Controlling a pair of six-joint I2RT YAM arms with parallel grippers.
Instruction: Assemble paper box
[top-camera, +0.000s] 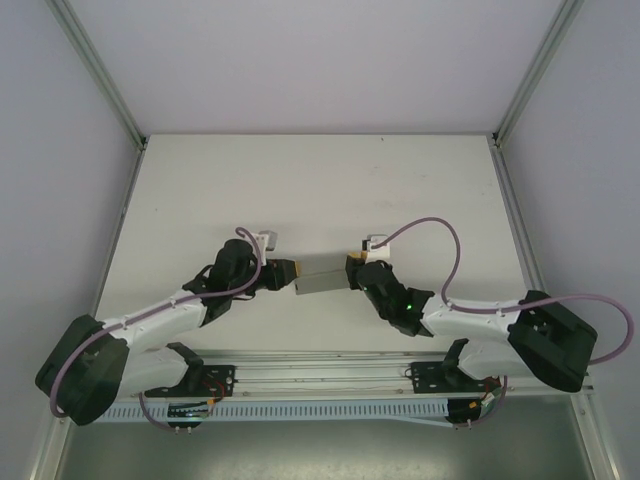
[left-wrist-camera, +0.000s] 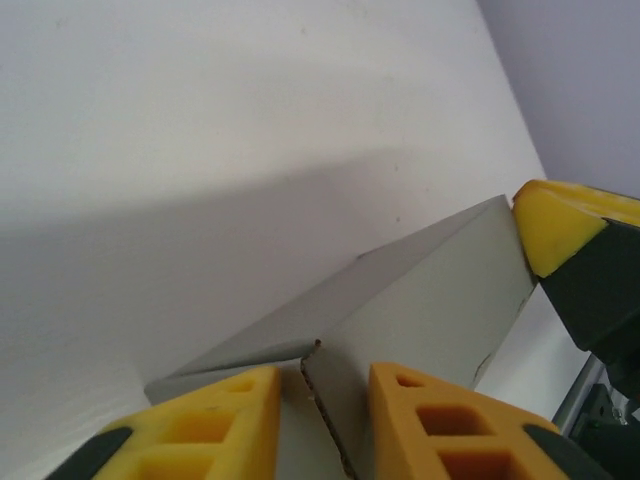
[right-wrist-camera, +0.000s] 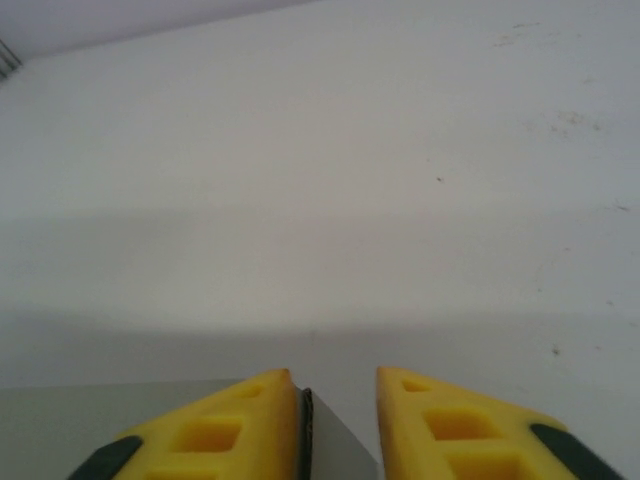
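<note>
The paper box (top-camera: 320, 280) is a small grey cardboard piece, partly folded, lying between my two grippers at the table's middle. In the left wrist view its panels (left-wrist-camera: 430, 300) rise in a fold, and one thin wall edge (left-wrist-camera: 330, 420) stands between my left gripper's (left-wrist-camera: 325, 372) yellow fingers (left-wrist-camera: 215, 425) with a gap on each side. My left gripper (top-camera: 285, 272) is open. My right gripper (top-camera: 355, 265) is open too; in its wrist view a cardboard edge (right-wrist-camera: 308, 430) lies against the left finger (right-wrist-camera: 220, 430), apart from the other finger. The right gripper's yellow tip (left-wrist-camera: 560, 225) touches the box's far corner.
The white table (top-camera: 320, 190) stretches away behind the box. Aluminium frame posts (top-camera: 100, 75) run along both sides, with grey walls beyond. Purple cables (top-camera: 440, 235) loop off the arms. The arm bases (top-camera: 200, 380) sit at the near edge.
</note>
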